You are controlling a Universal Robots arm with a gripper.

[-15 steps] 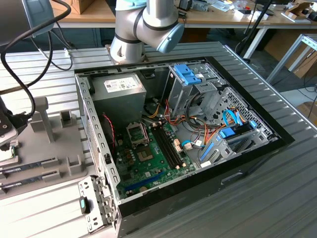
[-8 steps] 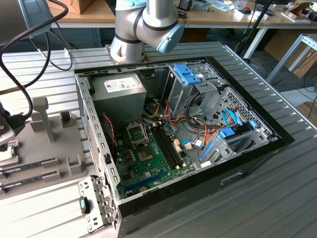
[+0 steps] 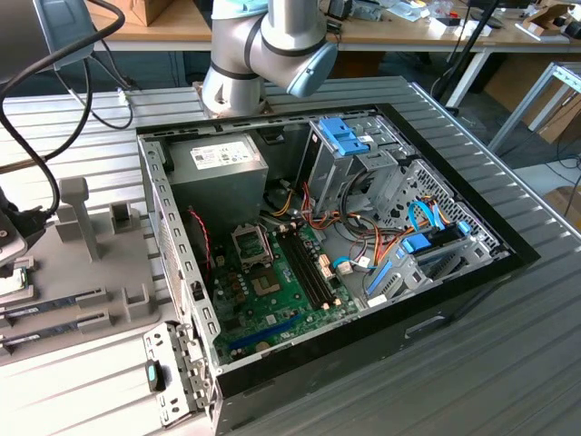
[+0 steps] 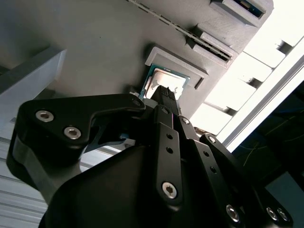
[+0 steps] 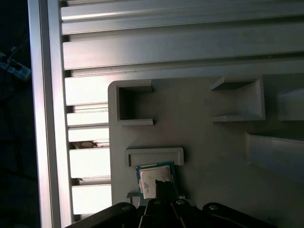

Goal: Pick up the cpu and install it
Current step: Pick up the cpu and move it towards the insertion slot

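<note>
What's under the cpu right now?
A gray holder tray, with the cpu lying in its shallow framed pocket. The gripper covers part of its top, and the underside is hidden.

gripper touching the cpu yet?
Cannot tell. In both wrist views the gripper overlaps the cpu; neither shows contact or a gap.

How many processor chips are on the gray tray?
1. The processor chip lies in a recess of the gray tray, right by the gripper. The gripper hides part of the tray, so more could be hidden.
</note>
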